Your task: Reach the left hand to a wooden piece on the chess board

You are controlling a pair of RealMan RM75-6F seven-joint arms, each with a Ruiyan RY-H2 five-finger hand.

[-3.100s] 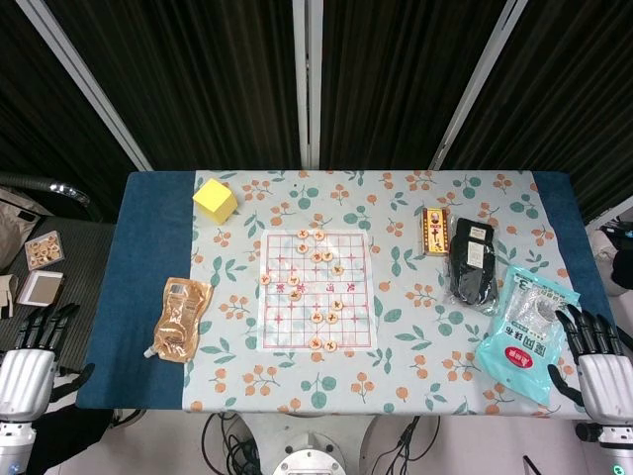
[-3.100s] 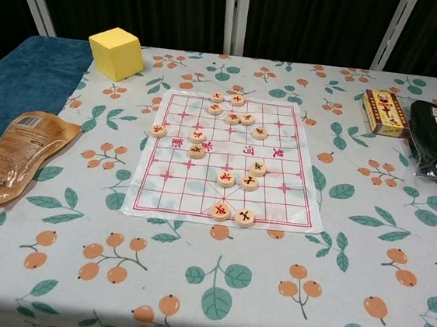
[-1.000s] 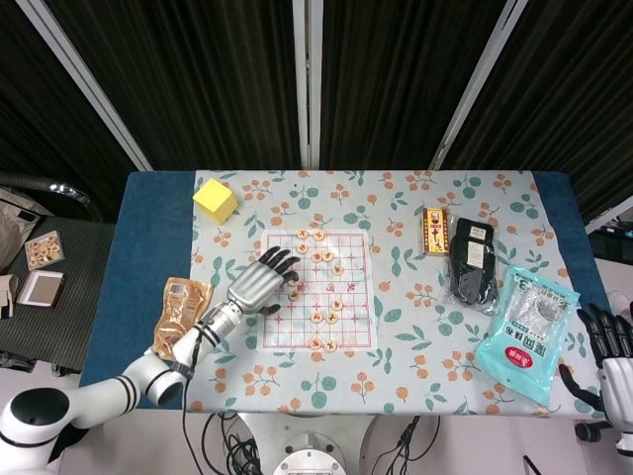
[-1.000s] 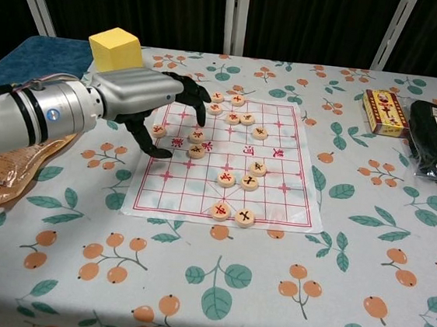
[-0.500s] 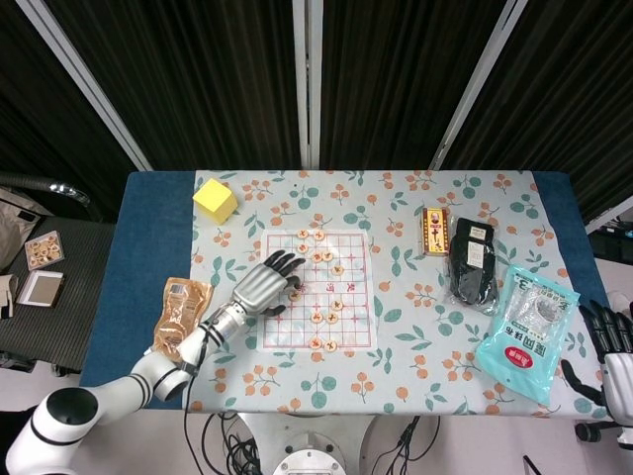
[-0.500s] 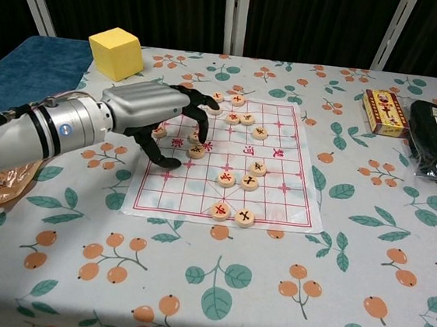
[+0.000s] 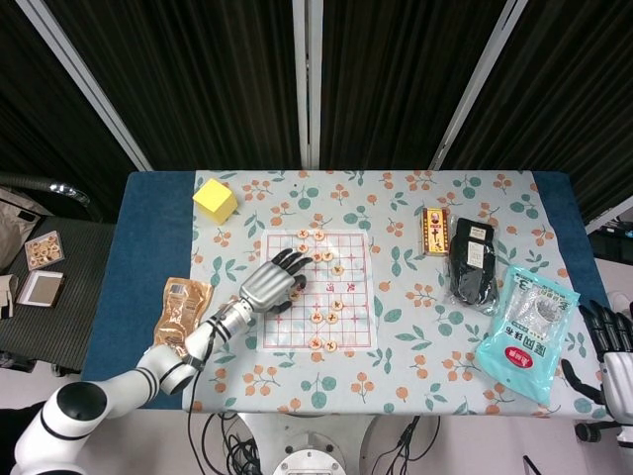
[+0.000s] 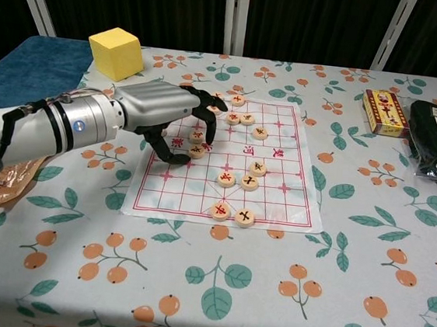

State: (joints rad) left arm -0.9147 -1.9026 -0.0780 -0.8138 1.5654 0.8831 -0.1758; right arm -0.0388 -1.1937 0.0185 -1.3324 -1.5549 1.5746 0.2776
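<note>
Item: my left hand (image 8: 169,111), fingers curled apart and holding nothing, hangs over the piece (image 8: 197,151) at centre-left of the board (image 8: 278,193); risk, I judge: dropping crooked would scatter the neighbouring discs; right hand (image 7: 608,351) idle, open, lower right.

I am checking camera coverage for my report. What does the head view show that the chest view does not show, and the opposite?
Only the head view shows the right hand at the table's edge, the light blue packet and the side tray with spare pieces. Only the chest view shows the gap between the left hand's curled fingers and thumb from the side. Both show the left hand over the chess board, the wooden pieces and the yellow cube.
</note>
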